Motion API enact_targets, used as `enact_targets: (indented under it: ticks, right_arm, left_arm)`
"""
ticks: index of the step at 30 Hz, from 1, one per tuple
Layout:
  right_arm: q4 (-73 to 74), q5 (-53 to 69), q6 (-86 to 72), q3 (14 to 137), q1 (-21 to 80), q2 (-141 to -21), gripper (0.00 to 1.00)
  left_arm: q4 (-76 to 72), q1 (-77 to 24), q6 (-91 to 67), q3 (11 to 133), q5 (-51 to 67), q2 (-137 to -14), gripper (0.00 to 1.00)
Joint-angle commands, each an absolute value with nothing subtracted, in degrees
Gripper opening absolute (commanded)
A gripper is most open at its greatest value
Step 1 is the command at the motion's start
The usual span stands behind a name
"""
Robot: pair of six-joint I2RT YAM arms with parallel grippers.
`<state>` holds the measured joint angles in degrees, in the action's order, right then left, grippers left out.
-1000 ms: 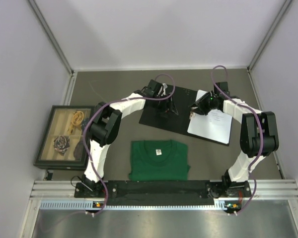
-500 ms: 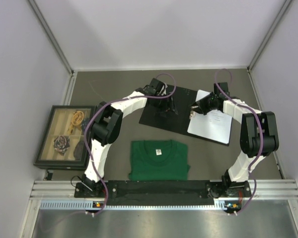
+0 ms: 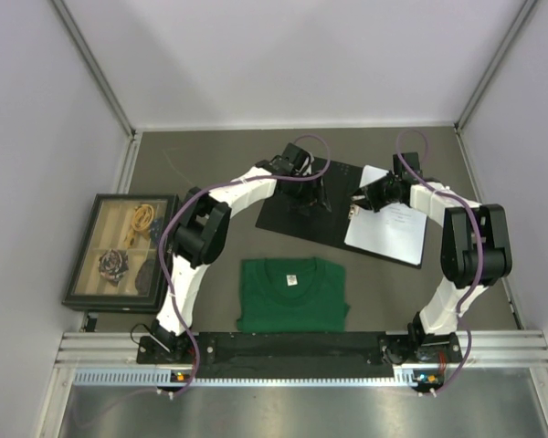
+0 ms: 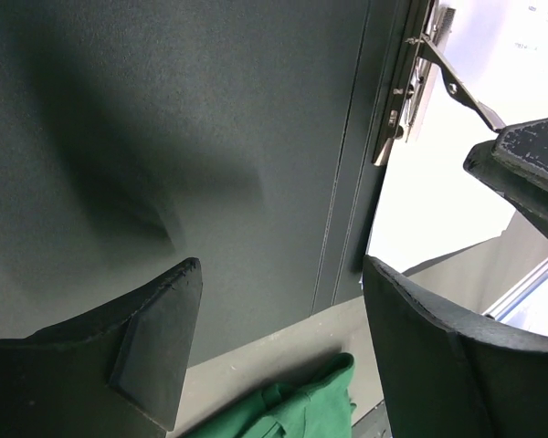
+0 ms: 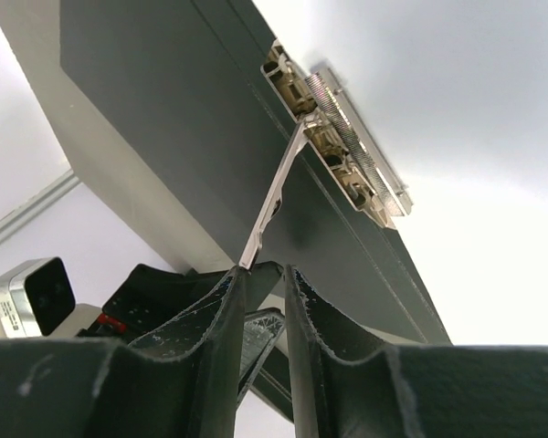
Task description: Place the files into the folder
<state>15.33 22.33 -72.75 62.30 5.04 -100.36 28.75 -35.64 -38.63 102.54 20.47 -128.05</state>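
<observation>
Folder: the folder (image 3: pixel 283 217) lies open at the far middle of the table (image 3: pixel 210 164), with its black inner face to the left and its clip (image 5: pixel 347 146) along the spine
Files: the files (image 3: pixel 388 233), white printed sheets, lie on the folder's right half with their edge up against the clip
Right hand: the right hand (image 5: pixel 260 310) is clenched almost together on the tip of the clip lever (image 5: pixel 272 201), which stands raised off the clip
Left hand: the left hand (image 4: pixel 274 338) is released, fingers spread wide, low over the black inner face beside the spine; I cannot tell whether it touches
Done: the folder is open and the sheets are laid on it at the clip
Left: I judge the lever must go down to pin the sheets, then the cover must fold over; whether the sheets sit under the clip bar cannot be told
Around: a green T-shirt (image 3: pixel 292 294) lies nearer the arm bases and a framed picture box (image 3: pixel 119 251) at far left, both apart from the folder
In the way: the two hands are near each other at the spine, and the left hand hangs over the cover that has to swing
</observation>
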Motion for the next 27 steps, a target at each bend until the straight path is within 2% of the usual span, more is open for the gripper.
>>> enact_targets:
  ticks: [1, 6, 19, 23, 27]
  right_arm:
    - [14.15, 22.76, -73.48, 62.84, 4.22, -100.90, 0.24]
    - [14.15, 22.94, -73.30, 62.67, 3.87, -101.16, 0.22]
    - [14.68, 23.29, -72.42, 62.05, 3.52, -102.22, 0.05]
    - [13.10, 24.17, -71.11, 62.31, 3.34, -101.87, 0.06]
    - [13.18, 24.17, -68.74, 64.95, 3.34, -101.78, 0.15]
  left_arm:
    - [29.97, -35.95, -37.35, 105.47, 19.95, -128.93, 0.75]
    - [30.50, -35.95, -37.09, 106.43, 19.69, -129.64, 0.75]
    - [30.76, -35.95, -37.00, 105.03, 18.46, -130.52, 0.75]
    - [30.32, -35.95, -37.09, 104.59, 18.98, -130.60, 0.75]
    - [29.97, -35.95, -37.09, 104.68, 19.77, -130.61, 0.75]
